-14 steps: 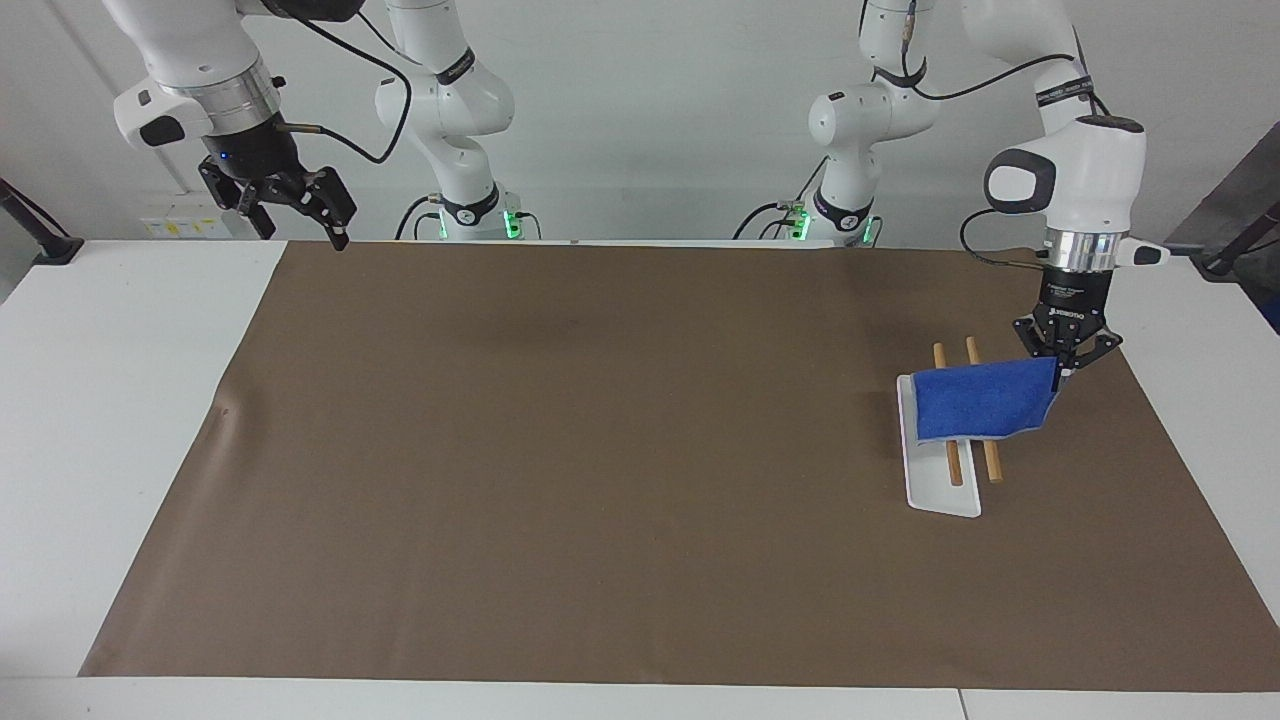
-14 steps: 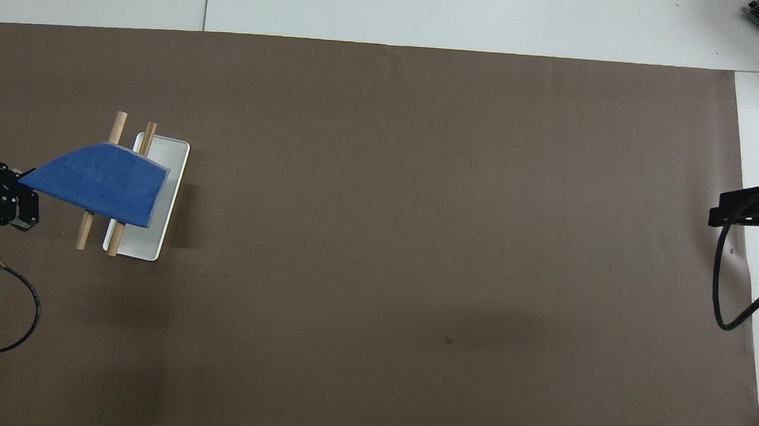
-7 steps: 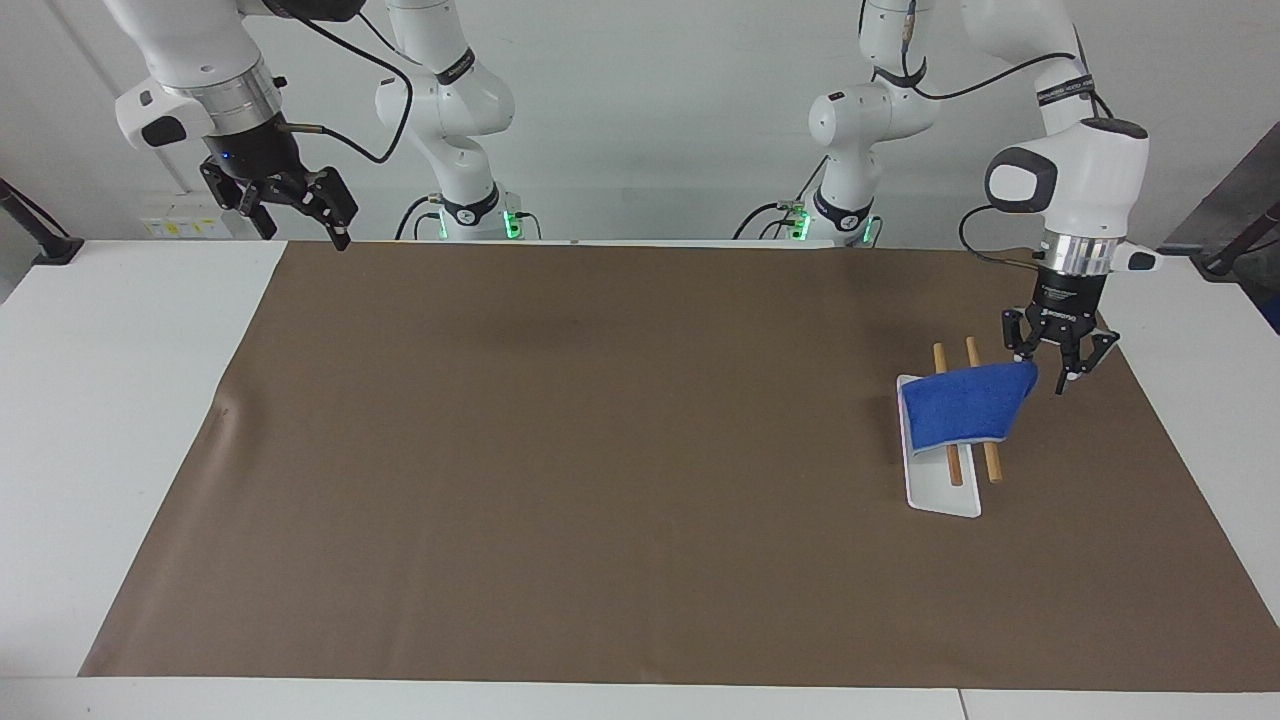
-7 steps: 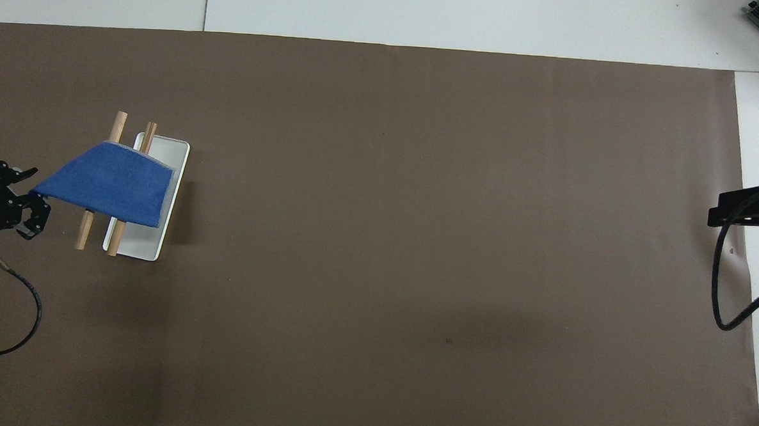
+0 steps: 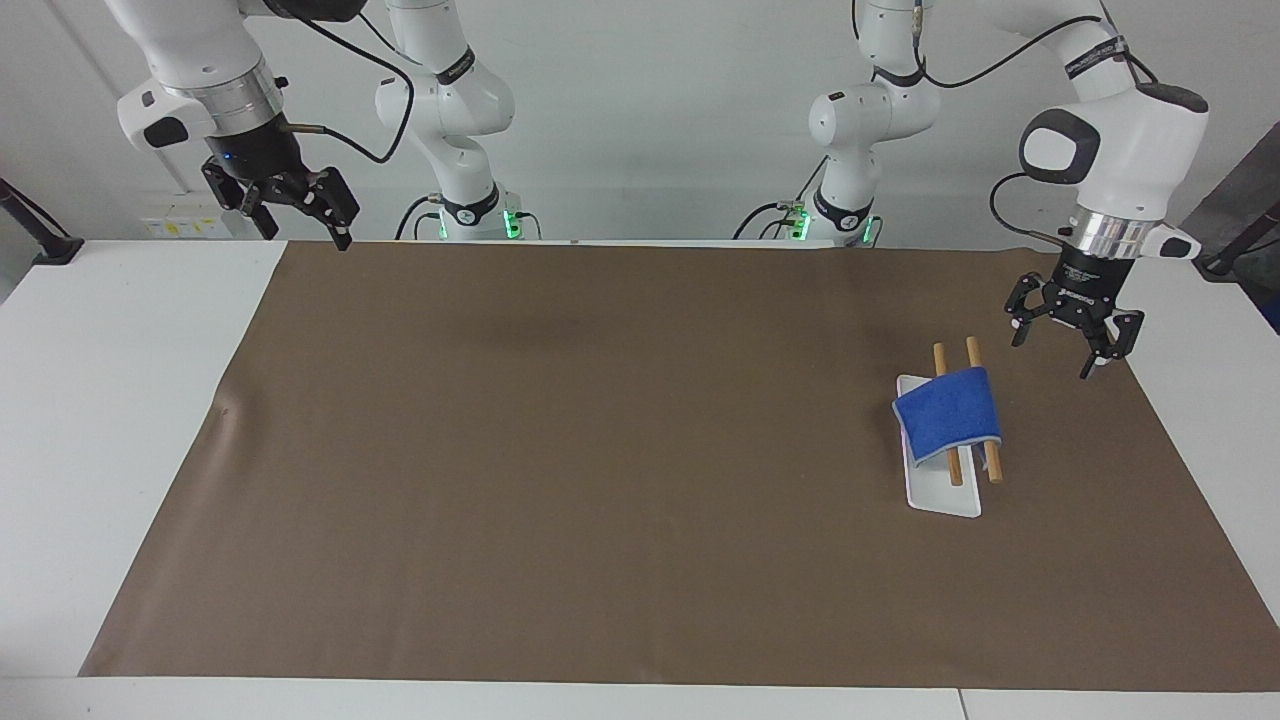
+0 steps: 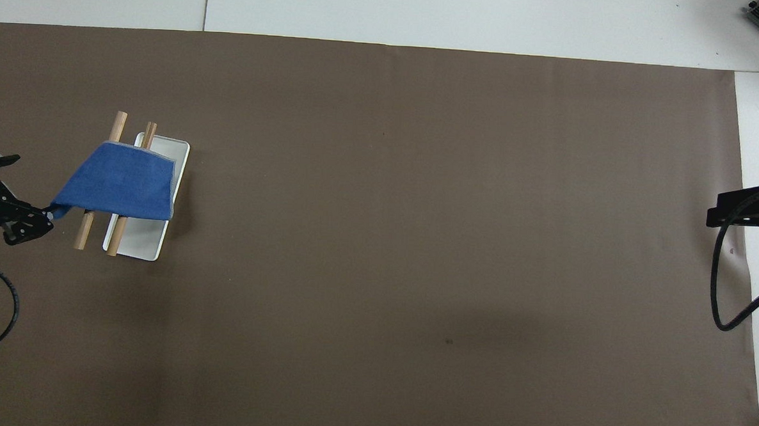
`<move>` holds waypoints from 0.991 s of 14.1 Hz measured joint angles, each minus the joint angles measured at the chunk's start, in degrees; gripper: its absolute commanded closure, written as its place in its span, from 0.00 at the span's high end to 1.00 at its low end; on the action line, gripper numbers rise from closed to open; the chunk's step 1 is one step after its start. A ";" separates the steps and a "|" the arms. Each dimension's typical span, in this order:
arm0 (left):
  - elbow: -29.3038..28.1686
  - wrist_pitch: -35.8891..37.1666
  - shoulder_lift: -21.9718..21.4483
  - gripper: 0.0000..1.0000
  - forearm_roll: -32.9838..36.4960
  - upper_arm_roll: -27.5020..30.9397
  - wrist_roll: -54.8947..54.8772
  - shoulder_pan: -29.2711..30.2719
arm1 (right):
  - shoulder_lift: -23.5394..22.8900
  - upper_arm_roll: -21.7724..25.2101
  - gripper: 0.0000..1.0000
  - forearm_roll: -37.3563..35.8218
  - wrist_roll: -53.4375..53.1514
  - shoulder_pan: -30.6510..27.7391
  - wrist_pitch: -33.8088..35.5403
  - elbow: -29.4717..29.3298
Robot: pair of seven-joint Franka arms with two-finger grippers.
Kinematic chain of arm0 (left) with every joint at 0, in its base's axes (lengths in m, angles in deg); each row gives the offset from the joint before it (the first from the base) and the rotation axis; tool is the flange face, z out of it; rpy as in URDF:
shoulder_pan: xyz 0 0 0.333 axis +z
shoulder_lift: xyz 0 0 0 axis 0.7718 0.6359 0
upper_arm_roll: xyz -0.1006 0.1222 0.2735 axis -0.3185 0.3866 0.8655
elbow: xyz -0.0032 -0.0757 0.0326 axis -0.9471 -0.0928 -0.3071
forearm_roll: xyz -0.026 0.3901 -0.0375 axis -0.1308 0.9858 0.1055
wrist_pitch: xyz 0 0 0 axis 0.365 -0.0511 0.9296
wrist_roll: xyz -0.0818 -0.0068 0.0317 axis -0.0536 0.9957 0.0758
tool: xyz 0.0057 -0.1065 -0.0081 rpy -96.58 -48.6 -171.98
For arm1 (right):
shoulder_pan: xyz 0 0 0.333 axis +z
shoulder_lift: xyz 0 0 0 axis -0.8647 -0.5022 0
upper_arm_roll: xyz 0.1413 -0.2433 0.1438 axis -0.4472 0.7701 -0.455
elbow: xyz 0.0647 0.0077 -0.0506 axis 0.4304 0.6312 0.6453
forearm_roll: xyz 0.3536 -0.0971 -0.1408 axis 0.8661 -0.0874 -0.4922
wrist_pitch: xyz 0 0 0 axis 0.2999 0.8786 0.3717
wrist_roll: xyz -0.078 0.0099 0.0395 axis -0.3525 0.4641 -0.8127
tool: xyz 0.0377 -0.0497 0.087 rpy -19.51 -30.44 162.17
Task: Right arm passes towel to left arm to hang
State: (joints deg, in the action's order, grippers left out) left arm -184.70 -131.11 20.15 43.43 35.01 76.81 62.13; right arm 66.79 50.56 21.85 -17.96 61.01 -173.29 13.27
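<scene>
The blue towel (image 5: 947, 412) (image 6: 119, 185) lies draped over two wooden rods (image 5: 969, 350) (image 6: 119, 122) of a small rack with a white base (image 5: 945, 500) (image 6: 140, 246), toward the left arm's end of the table. My left gripper (image 5: 1065, 350) (image 6: 18, 194) hangs open just beside the rack, raised above the mat and holding nothing. The facing view shows a gap between it and the towel; seen from overhead, one towel corner lies by a fingertip. My right gripper (image 5: 305, 237) (image 6: 738, 212) waits open and high over the mat's edge at the right arm's end.
A brown mat (image 5: 600, 450) (image 6: 417, 240) covers most of the white table (image 5: 120, 400). A black cable (image 6: 725, 298) loops down from the right wrist.
My left gripper opened and let go of the towel, then rose and drew away from the rack. The freed towel end now hangs past the rods. The right arm barely moved.
</scene>
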 measured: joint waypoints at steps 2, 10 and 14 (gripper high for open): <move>2.84 3.75 0.48 1.00 3.33 -0.25 -0.28 -0.06 | 0.00 0.00 1.00 0.00 0.00 0.00 0.00 0.00; 11.92 9.60 4.53 1.00 9.10 -1.71 -18.72 -10.69 | 0.00 -0.01 1.00 0.00 0.00 0.00 0.00 0.07; 12.95 9.64 4.88 1.00 9.29 -1.78 -37.56 -15.92 | 0.05 -0.01 1.00 0.00 0.00 0.00 0.00 0.09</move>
State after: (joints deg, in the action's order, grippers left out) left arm -171.75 -121.47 25.03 52.72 33.23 39.25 46.21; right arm 66.83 50.55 21.86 -17.96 61.01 -173.29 13.35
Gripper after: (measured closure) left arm 0.000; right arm 0.000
